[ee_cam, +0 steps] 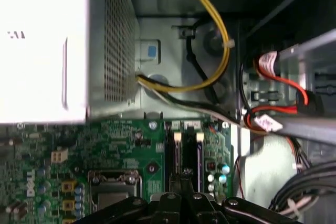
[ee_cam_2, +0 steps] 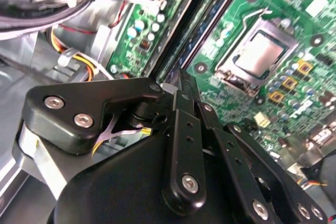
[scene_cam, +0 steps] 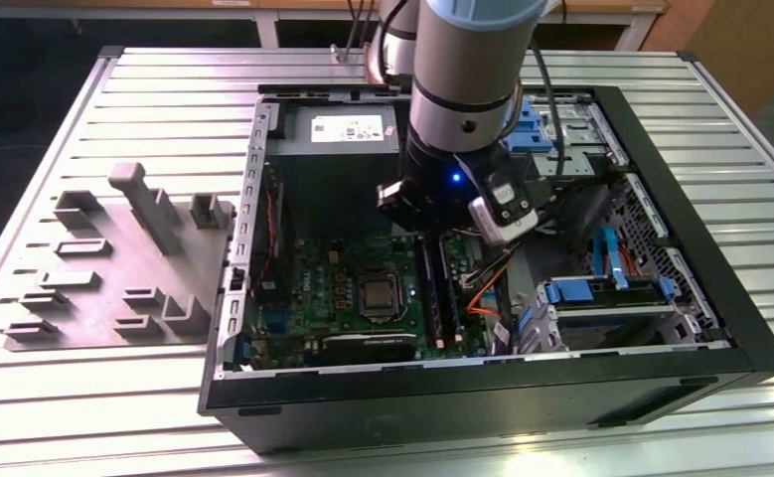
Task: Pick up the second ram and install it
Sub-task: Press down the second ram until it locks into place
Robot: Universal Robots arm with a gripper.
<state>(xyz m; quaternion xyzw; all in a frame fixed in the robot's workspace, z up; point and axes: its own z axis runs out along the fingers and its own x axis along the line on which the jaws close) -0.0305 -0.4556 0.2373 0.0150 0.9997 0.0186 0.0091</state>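
Pincer (ee_cam: 185,179) hangs over the motherboard (scene_cam: 347,288) slots — fingers drawn nearly together; they hold nothing. Second ram (ee_cam: 200,161) stands in its slot — I judge it light, stiff, fragile; grip its long edges.

The arm (scene_cam: 464,89) reaches straight down, its claw (ee_cam: 182,178) drawn closed, fingers (ee_cam_2: 184,103) together.

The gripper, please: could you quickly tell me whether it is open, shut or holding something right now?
Gripper: fingers drawn together, shut, poised over the memory slots on the motherboard; it grips nothing.
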